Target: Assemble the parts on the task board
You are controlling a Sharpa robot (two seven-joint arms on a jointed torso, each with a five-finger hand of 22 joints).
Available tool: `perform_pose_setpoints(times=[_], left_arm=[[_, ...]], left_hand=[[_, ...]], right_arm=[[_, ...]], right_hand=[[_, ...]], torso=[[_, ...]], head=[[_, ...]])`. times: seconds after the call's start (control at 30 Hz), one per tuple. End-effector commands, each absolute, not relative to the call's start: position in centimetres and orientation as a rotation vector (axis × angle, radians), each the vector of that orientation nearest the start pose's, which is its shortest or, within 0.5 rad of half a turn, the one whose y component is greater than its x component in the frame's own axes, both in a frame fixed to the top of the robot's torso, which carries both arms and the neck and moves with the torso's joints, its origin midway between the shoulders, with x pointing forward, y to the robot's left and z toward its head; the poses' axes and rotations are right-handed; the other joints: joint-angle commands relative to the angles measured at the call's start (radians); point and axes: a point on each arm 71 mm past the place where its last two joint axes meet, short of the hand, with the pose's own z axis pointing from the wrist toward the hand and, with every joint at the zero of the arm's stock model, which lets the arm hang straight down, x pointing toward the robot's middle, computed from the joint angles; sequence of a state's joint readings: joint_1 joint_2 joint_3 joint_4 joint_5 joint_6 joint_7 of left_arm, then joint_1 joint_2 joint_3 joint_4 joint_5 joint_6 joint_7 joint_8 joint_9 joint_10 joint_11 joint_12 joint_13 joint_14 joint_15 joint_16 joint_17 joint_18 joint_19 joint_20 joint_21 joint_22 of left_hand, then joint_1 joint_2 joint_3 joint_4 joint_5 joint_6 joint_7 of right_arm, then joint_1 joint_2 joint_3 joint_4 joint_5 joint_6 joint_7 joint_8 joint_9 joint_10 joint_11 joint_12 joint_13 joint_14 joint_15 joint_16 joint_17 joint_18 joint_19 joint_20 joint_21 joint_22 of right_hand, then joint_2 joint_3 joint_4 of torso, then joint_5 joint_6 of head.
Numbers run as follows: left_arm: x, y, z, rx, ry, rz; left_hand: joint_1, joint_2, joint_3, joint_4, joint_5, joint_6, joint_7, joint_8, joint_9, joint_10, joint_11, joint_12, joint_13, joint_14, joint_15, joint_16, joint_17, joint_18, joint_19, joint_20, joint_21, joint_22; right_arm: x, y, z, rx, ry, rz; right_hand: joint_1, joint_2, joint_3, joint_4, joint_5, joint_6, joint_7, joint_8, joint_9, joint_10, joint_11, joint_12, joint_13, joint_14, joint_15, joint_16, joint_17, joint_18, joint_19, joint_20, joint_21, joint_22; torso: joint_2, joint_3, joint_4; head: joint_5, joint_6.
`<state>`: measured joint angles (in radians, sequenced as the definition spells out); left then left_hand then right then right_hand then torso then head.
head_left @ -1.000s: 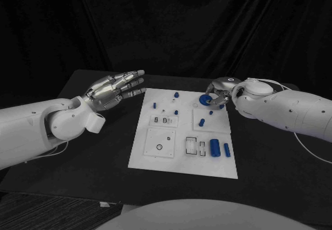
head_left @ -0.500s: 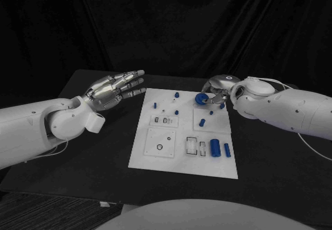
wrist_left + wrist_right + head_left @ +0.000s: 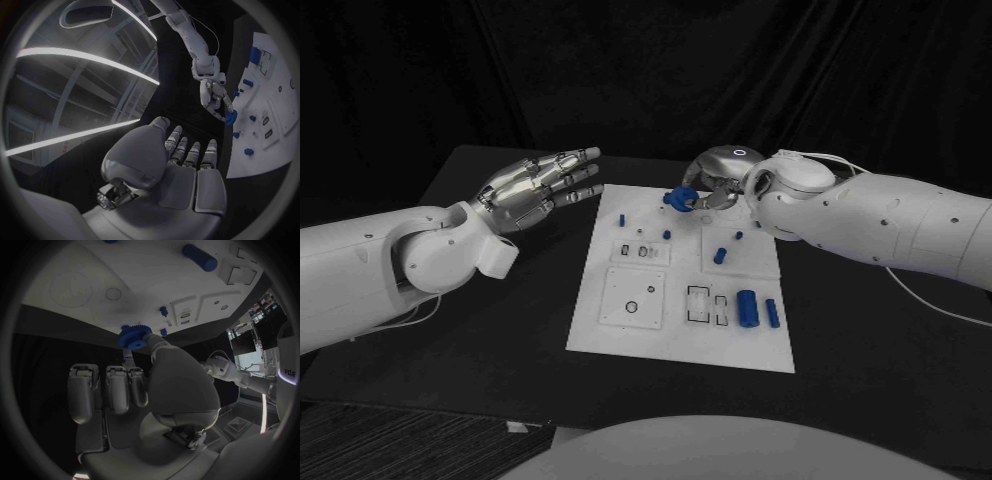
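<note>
Up near the far edge of the task board [image 3: 678, 345], a small blue gear [image 3: 681, 199] with a toothed rim is pinched in the fingertips of the right robot hand [image 3: 714, 183], lifted clear of the white plate; the right wrist view shows its ridged round edge [image 3: 133, 336] against the thumb tip. That robot hand is silver and smooth-shelled, its other fingers curled in side by side. The task board is a flat, matte white rectangle with raised square panels and shallow cut-out recesses. On it, nearer the robot than the gear, lie a stubby blue cylinder [image 3: 749, 307] and a thinner blue bar [image 3: 772, 313] next to it, both smooth and rounded. Between these and the gear stand several short blue pegs, one [image 3: 720, 256] about midway. The board rests on a black counter [image 3: 502, 330] with a dull surface. Beyond the board's edge on the robot's left, the left robot hand [image 3: 531, 189] hovers above the counter, empty, its metallic fingers stretched out and slightly spread.
</note>
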<state>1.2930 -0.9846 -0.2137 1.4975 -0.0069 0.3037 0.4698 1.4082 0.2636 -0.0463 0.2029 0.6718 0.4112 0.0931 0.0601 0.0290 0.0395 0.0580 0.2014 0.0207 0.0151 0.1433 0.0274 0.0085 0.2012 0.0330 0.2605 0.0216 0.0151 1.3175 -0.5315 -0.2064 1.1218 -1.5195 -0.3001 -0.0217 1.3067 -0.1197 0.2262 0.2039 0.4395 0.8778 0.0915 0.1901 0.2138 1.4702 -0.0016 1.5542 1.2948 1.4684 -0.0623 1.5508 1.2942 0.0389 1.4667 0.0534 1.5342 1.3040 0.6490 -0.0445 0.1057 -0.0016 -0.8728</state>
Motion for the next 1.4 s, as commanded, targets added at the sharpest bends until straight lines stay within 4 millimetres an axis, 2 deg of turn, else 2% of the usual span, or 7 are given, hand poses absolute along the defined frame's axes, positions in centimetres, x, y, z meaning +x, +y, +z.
perform_pose_setpoints(times=[0.03,0.27,0.53,1.13,1.3,1.33,1.4], left_arm=[[46.4,25.9,-18.6,-0.946,1.659,-1.979],[46.4,26.0,-18.6,-0.946,1.661,-1.978],[46.5,25.8,-18.7,-0.943,1.667,-1.982],[46.6,25.7,-18.7,-0.943,1.671,-1.983],[46.6,25.6,-18.7,-0.943,1.674,-1.985],[46.6,25.6,-18.8,-0.943,1.674,-1.984],[46.6,25.6,-18.8,-0.943,1.674,-1.984]], left_hand=[[0.010,-0.003,0.015,0.003,0.011,0.011,0.002,0.017,0.020,-0.004,0.013,0.021,0.013,0.013,0.002,0.024,0.007,-0.024,0.001,-0.007,0.008,0.002],[0.010,-0.004,0.015,0.003,0.011,0.011,0.002,0.017,0.020,-0.004,0.013,0.022,0.013,0.014,0.002,0.025,0.008,-0.024,0.002,-0.007,0.009,0.003],[0.010,-0.004,0.015,0.003,0.011,0.011,0.002,0.017,0.020,-0.004,0.013,0.022,0.013,0.014,0.002,0.025,0.008,-0.024,0.002,-0.007,0.009,0.003],[0.010,-0.004,0.017,0.004,0.011,0.011,0.003,0.017,0.020,-0.004,0.014,0.022,0.013,0.014,0.002,0.025,0.007,-0.024,0.001,-0.006,0.008,0.002],[0.010,-0.004,0.017,0.004,0.011,0.011,0.003,0.017,0.020,-0.004,0.014,0.022,0.013,0.014,0.002,0.025,0.007,-0.024,0.001,-0.006,0.008,0.002],[0.010,-0.004,0.017,0.004,0.011,0.011,0.003,0.017,0.020,-0.004,0.014,0.022,0.013,0.014,0.002,0.025,0.007,-0.024,0.001,-0.006,0.008,0.002],[0.010,-0.004,0.018,0.004,0.011,0.011,0.003,0.017,0.020,-0.004,0.014,0.021,0.013,0.014,0.003,0.025,0.007,-0.024,0.001,-0.006,0.008,0.002]], right_arm=[[55.5,-14.6,-19.8,-0.409,1.656,0.505],[56.0,-12.8,-20.8,-0.430,1.681,0.508],[56.0,-11.4,-22.0,-0.448,1.715,0.515],[56.1,-10.7,-22.6,-0.459,1.731,0.518],[56.2,-10.7,-22.7,-0.457,1.740,0.511],[56.2,-10.7,-22.7,-0.456,1.742,0.509],[56.2,-10.7,-22.7,-0.455,1.744,0.507]], right_hand=[[0.015,0.012,0.031,-0.010,-0.008,0.095,-0.010,0.081,0.079,0.101,0.006,0.017,0.276,0.102,0.007,0.020,0.277,-0.029,0.082,0.001,0.007,0.252],[0.016,0.013,0.034,-0.014,-0.015,0.084,-0.004,0.072,0.077,0.101,0.009,0.017,0.276,0.102,0.010,0.020,0.277,-0.028,0.080,0.004,0.004,0.251],[0.017,0.015,0.037,-0.016,-0.016,0.079,-0.001,0.066,0.075,0.101,0.012,0.017,0.276,0.102,0.013,0.020,0.277,-0.028,0.079,0.006,0.003,0.251],[0.014,0.016,0.041,-0.021,-0.029,0.066,0.006,0.047,0.070,0.101,0.015,0.017,0.276,0.102,0.017,0.020,0.277,-0.026,0.074,0.011,-0.004,0.247],[0.018,0.019,0.058,-0.034,-0.031,0.000,0.009,-0.008,0.044,0.101,0.011,0.017,0.276,0.102,0.015,0.020,0.277,-0.022,0.064,0.012,-0.018,0.242],[0.015,0.018,0.063,-0.037,-0.032,-0.037,0.010,-0.036,0.029,0.101,0.012,0.017,0.276,0.102,0.015,0.020,0.277,-0.020,0.059,0.011,-0.025,0.239],[0.014,0.015,0.065,-0.042,-0.042,-0.081,0.002,-0.064,0.013,0.101,0.007,0.017,0.276,0.102,0.012,0.020,0.277,-0.018,0.055,0.010,-0.031,0.237]], torso=[[0.000,-0.0002,0.0008],[0.002,0.0020,0.0019],[0.003,0.0020,0.0033],[0.002,0.0015,-0.0003],[0.001,0.0022,-0.0013],[0.001,0.0021,-0.0014],[0.001,0.0020,-0.0014]], head=[[-0.001,0.000],[-0.003,0.000],[-0.004,0.000],[-0.003,0.000],[-0.001,0.000],[0.000,0.000],[0.000,0.000]])
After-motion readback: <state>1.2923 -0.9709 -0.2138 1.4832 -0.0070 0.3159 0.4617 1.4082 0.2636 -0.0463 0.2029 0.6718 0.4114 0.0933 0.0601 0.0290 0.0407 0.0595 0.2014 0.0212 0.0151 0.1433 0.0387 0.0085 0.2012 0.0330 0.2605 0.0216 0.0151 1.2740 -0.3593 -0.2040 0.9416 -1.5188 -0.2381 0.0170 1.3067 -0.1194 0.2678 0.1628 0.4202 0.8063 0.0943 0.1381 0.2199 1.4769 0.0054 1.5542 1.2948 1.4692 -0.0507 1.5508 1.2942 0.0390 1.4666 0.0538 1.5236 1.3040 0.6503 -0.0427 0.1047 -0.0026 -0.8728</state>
